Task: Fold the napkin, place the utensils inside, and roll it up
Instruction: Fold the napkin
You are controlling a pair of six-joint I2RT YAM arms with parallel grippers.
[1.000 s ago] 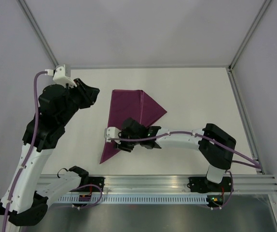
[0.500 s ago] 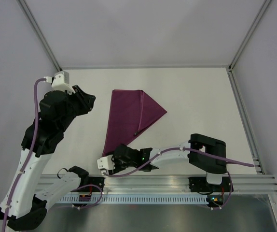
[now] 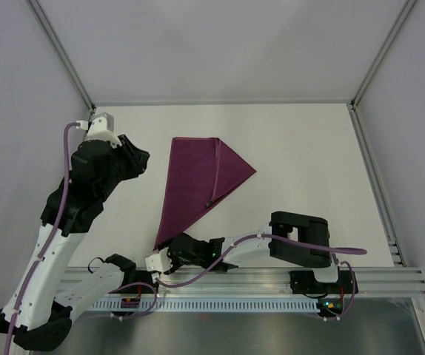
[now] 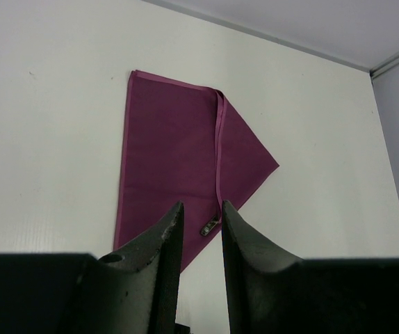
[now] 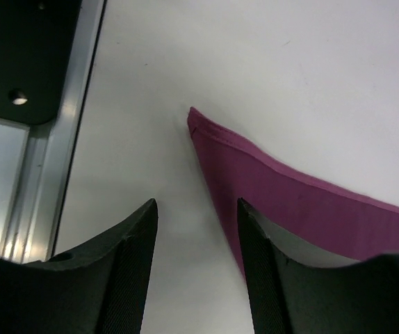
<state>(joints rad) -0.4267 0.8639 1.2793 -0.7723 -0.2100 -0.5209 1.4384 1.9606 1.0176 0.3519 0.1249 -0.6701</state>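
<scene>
While the napkin [image 3: 196,181] lies folded flat near the middle of the counter [image 3: 309,148], its long narrow point aimed at the near edge, I have my right pincer [image 5: 196,206] set low at that point. Its jaws stand moderately apart and empty, with the cloth's corner just ahead of them. I judge this placing suits a pinch on the corner to begin the roll. A small silvery tip [image 4: 210,226] shows at the fold's hemmed edge; I take it for a utensil tucked inside, the rest hidden. My left pincer [image 4: 201,209] hovers high to the napkin's left, jaws narrowly apart and empty, probably to keep clear.
</scene>
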